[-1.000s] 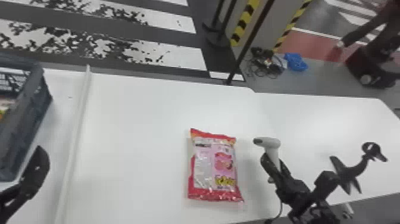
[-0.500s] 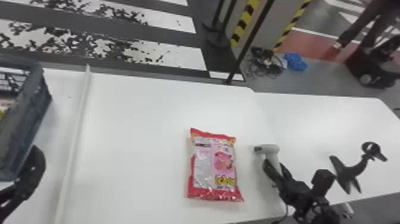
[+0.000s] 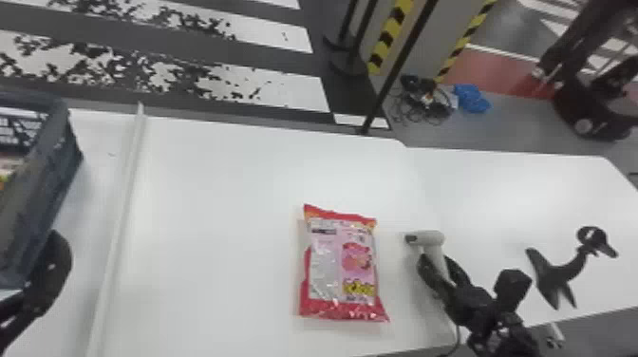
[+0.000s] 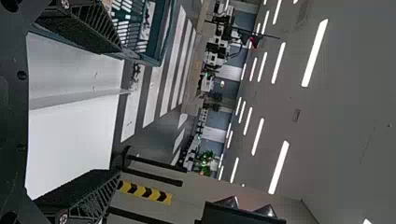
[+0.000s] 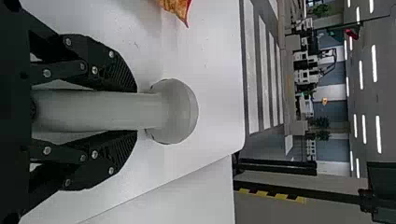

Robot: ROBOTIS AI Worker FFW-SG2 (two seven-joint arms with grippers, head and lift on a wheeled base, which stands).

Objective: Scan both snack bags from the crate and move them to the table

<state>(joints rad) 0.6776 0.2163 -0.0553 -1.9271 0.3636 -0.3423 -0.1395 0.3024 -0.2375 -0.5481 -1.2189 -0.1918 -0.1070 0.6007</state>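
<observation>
A pink and red snack bag (image 3: pixel 339 266) lies flat on the white table in the head view. Just right of it, my right gripper (image 3: pixel 439 275) is letting go of the grey scanner (image 3: pixel 429 237), its dark end facing the bag. In the right wrist view the gripper (image 5: pixel 135 111) is opening around the handle of the scanner (image 5: pixel 173 111); a corner of the bag (image 5: pixel 177 9) shows. My left gripper (image 3: pixel 52 275) is by the near side of the blue-grey crate (image 3: pixel 47 166), where part of some colourful packaging (image 3: pixel 7 168) is visible. The left wrist view shows the gripper (image 4: pixel 114 114) open with nothing between its fingers.
A raised white strip (image 3: pixel 121 223) runs across the table (image 3: pixel 218 213) between crate and bag. On the adjoining table at right is a black stand (image 3: pixel 558 275). A thin dark pole (image 3: pixel 396 66) rises beyond the table's far edge.
The scanner has turned, bringing its dark end round towards the bag, and its head is a little lower. My left gripper has hardly moved. The bag has stayed put.
</observation>
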